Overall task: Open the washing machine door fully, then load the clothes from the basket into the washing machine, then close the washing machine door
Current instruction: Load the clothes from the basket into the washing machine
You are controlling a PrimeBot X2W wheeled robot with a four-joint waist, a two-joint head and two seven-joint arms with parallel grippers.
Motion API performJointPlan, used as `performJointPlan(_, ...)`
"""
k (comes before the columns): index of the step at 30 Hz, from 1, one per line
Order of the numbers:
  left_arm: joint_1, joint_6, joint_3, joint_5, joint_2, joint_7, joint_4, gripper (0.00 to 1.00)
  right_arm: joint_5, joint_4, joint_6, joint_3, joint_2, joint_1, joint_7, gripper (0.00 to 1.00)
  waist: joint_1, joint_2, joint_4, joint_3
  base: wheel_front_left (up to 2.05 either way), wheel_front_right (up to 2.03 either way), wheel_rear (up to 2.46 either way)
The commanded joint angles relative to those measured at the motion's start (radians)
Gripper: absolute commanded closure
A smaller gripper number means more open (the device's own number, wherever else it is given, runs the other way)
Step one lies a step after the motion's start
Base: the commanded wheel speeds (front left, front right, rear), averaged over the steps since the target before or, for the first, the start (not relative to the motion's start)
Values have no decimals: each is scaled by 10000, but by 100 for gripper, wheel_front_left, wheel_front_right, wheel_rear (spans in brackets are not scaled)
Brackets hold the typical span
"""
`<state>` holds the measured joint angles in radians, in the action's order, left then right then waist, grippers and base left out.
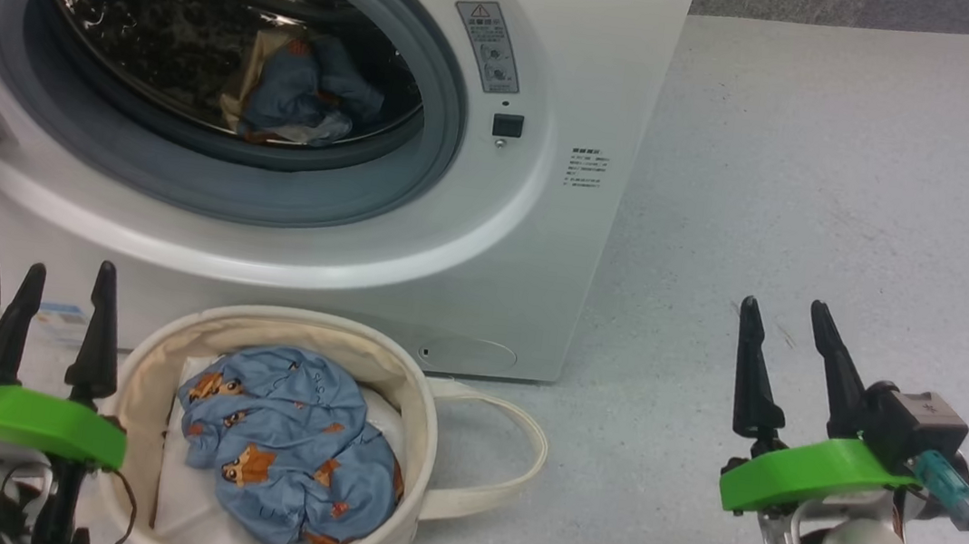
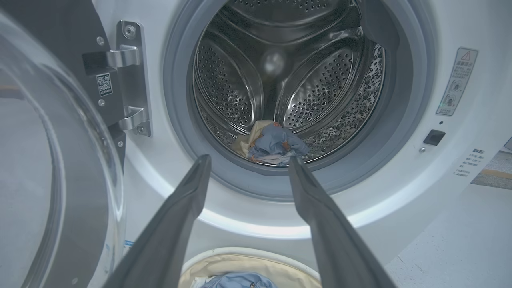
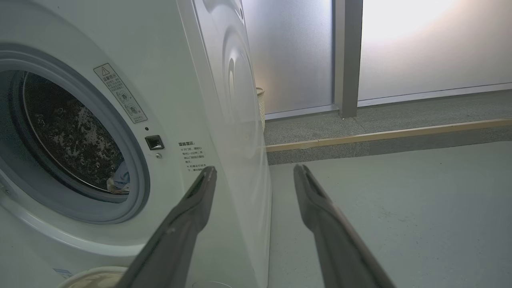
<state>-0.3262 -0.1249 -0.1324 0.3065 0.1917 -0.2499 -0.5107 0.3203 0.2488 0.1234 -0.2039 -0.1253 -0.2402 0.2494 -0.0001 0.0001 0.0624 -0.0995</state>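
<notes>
Both spread wide and empty: left gripper (image 1: 72, 269) beside the basket (image 1: 167, 336), right gripper (image 1: 785, 304) over floor (image 1: 825, 165)

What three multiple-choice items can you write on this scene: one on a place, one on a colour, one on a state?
1. Where does the basket stand?
A. inside the drum
B. on the floor before the washer
C. on top of the washer

2. The garment in the basket is:
A. light blue
B. red
C. black

3. The door is:
A. shut
B. missing
C. open

Key:
1 B: its rim shows just below the washer's front.
2 A: blue cloth with orange prints.
3 C: it hangs aside on its hinge.
</notes>
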Motion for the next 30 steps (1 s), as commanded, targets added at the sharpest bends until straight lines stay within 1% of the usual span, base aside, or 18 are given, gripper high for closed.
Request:
performJointPlan(1, -190, -57, -326, -95, 274, -118, 349, 0, 87, -300, 73, -229, -70, -135, 124, 0, 1, -1, 0, -12, 0, 0, 0)
performJointPlan(15, -239, -57, -316, -16, 276, -118, 386, 0, 130, -357, 73, -364, -64, -211, 124, 0, 1, -1, 50, -194, 0, 0, 0)
performJointPlan(24, -418, -57, -220, 63, 241, -118, 274, 0, 157, -563, 73, -597, -51, -349, 124, 0, 1, -1, 92, -628, 0, 0, 0)
performJointPlan(27, -449, -57, -144, 70, 230, -118, -45, 0, 140, -616, 73, -683, -29, -382, 124, 0, 1, -1, 146, -788, 0, 0, 0)
performJointPlan(30, -623, -57, 180, 248, 221, -118, -819, 0, 124, -625, 73, -920, -8, -476, 124, 0, 1, -1, 223, -1060, 0, 0, 0)
